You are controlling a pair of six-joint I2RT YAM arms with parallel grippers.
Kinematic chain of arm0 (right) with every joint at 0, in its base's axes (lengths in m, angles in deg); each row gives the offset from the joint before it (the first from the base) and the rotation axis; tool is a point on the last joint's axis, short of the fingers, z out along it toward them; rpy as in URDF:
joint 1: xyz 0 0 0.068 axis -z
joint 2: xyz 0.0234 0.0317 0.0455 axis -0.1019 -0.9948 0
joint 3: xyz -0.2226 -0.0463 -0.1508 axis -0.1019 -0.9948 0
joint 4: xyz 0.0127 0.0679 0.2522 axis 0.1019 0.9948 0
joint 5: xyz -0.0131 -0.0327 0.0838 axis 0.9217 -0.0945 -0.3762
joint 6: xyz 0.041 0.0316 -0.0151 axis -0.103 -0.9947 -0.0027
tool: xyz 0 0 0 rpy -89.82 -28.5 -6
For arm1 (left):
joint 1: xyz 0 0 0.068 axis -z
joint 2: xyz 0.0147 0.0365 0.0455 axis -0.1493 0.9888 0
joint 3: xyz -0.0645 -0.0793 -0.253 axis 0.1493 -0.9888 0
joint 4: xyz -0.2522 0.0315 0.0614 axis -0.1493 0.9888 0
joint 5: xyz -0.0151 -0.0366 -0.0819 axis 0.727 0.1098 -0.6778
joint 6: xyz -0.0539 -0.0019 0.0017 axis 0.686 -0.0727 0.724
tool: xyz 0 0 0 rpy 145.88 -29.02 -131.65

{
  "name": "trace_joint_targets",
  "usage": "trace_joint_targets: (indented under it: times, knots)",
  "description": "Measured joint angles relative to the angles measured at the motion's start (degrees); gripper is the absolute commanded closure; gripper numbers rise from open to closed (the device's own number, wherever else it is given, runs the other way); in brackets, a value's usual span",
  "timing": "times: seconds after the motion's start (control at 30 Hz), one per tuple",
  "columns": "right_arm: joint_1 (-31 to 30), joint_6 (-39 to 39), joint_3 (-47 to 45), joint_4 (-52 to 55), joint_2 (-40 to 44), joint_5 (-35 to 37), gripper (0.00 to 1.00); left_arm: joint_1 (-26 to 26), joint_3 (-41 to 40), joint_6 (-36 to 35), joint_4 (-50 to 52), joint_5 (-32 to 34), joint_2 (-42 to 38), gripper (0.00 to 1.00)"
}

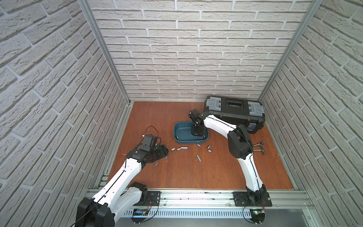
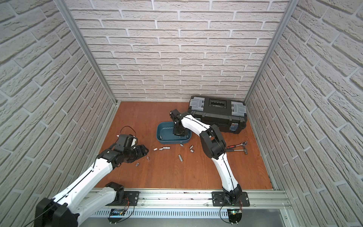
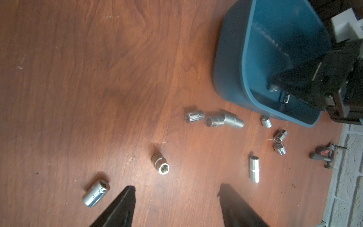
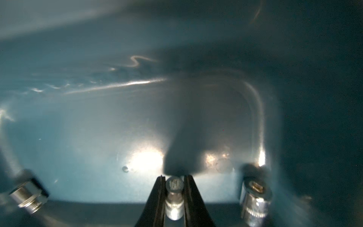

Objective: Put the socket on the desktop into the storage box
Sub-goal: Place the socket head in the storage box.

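Nine shiny, cylindrical steel sockets [image 3: 160, 162], some knurled, lie scattered on the reddish-brown wood-grain desktop [image 3: 98, 78]. The shallow teal plastic storage box [image 1: 181, 130], round-cornered, holds two loose sockets [image 4: 255, 200]. Inside it, the right gripper [image 4: 174, 177] pinches a third socket [image 4: 174, 206]. The left gripper [image 3: 176, 186] hangs spread wide and empty above the desktop.

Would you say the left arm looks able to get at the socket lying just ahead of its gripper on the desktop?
Probably yes: the left gripper is open, and the socket lies on bare desktop just beyond its fingertips, with nothing over or against it. The right gripper is inside the storage box.
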Motion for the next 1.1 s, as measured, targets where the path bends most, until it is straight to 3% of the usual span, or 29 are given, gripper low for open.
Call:
trace_joint_targets:
  times: [0.5,1.1]
  knots:
    - [0.0,0.1,-0.6,0.0,1.5,0.5,0.63,-0.5,-0.5,1.0,2.8,1.8,0.1,0.27]
    - [-5.6,2.9,-13.2,-2.3,23.6,2.4,0.6,-0.8,2.6,1.0,8.2,5.9,3.9,0.31]
